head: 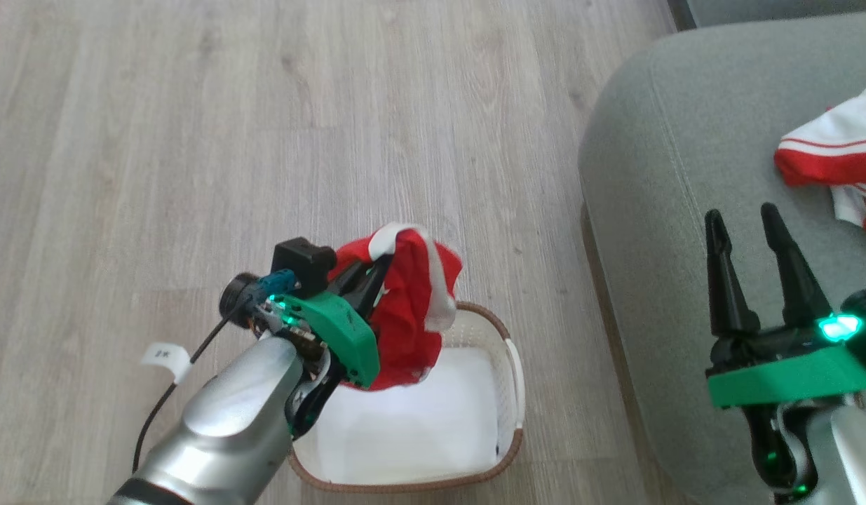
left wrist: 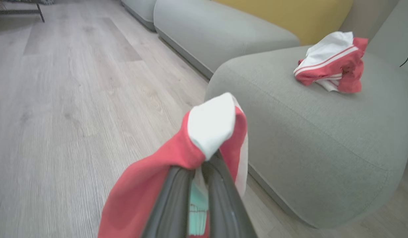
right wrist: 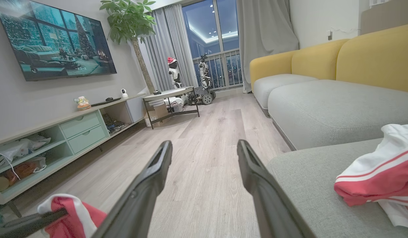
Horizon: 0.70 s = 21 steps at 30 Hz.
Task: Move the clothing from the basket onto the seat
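My left gripper [head: 380,270] is shut on a red garment with white trim [head: 411,308], holding it up over the far end of the basket [head: 513,365]. In the left wrist view the same garment [left wrist: 190,148] drapes over my left gripper [left wrist: 204,165]. A white sheet [head: 411,421] lines the basket's bottom. Another red-and-white garment [head: 836,161] lies on the grey-green seat [head: 657,175] to the right; it also shows in the wrist views [left wrist: 332,62] [right wrist: 382,175]. My right gripper [head: 745,217] stands open above the seat's near edge, empty [right wrist: 204,148].
Pale wood floor [head: 264,140] stretches left of and beyond the basket. More grey cushions with yellow backs [right wrist: 322,99] run along the sofa. A TV console [right wrist: 58,132], a round side table [right wrist: 170,96] and a plant [right wrist: 131,19] stand across the room.
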Available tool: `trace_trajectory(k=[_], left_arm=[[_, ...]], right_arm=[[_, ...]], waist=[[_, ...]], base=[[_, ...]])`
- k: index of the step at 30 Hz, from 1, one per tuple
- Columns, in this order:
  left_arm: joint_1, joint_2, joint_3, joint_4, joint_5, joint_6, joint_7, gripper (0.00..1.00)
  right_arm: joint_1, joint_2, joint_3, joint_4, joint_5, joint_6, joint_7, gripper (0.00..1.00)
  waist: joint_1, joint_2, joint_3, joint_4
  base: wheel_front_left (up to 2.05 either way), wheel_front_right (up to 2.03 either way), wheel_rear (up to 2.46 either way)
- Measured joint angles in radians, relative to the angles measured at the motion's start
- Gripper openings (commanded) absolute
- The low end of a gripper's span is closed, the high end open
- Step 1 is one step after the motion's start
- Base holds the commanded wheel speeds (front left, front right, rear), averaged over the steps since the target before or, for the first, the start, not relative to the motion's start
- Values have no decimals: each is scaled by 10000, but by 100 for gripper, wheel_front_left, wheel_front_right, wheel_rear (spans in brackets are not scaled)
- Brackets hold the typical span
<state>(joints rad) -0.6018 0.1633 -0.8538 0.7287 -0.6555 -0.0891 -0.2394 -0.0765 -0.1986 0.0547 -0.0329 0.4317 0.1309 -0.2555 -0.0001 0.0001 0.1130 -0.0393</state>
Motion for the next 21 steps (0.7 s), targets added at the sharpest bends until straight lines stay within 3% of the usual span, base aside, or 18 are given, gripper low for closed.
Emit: trace_trajectory(k=[5,7,13,21], left_arm=[[171,405,125,-1662,13,449,117,0],[162,757,276,-2823,13,836,454,0],[145,1406,616,-4976,-13,1434,1231,0],[122,1802,865,-6376,-27,1879,1862,0]], right_arm=[[390,-6,17,0,50,0,0,100],[553,-13,50,-13,100,0,0,100],[710,-25,142,-100,100,0,0,100],[696,-192,616,-148,186,0,2,100]], waist=[[0,0,-403,158],[0,0,-550,214],[0,0,-625,224],[0,0,-603,245]], base=[[0,0,0],[0,0,0],[0,0,0],[0,0,0]])
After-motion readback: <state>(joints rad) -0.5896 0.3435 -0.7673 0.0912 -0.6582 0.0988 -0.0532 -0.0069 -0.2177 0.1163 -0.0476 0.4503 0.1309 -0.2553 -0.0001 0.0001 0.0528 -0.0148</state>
